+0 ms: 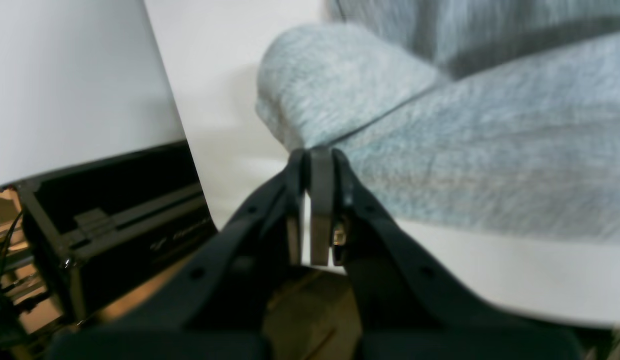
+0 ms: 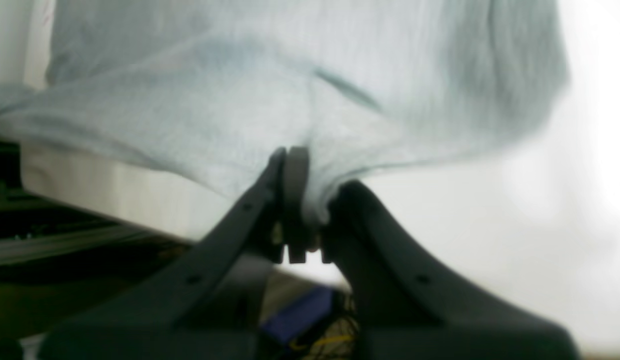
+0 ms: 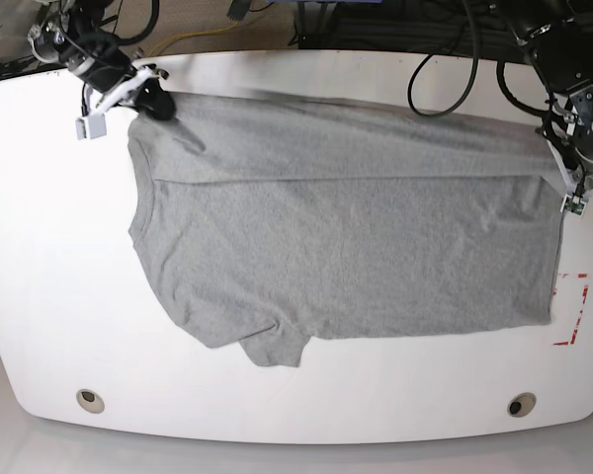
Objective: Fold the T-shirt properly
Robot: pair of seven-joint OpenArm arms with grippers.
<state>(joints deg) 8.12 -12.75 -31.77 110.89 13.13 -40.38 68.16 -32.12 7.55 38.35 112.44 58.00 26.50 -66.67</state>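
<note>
- The T-shirt [image 3: 346, 237] lies spread on the white table [image 3: 40, 296], long axis running across it from one arm to the other
- Right gripper [image 2: 302, 200] is closed on a bunched far-edge corner; left gripper [image 1: 317, 210] is closed at the opposite far corner, its hold on the cloth unclear
- The shirt's body stretches toward the near edge, where bare tabletop remains for a fold

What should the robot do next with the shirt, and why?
Probably draw the pinched far edge toward the far side and lay it out flat. The left gripper and right gripper are both shut on the T-shirt, each at a far corner, and a strip there already lies folded over while the rest lies flat on the table.
</note>
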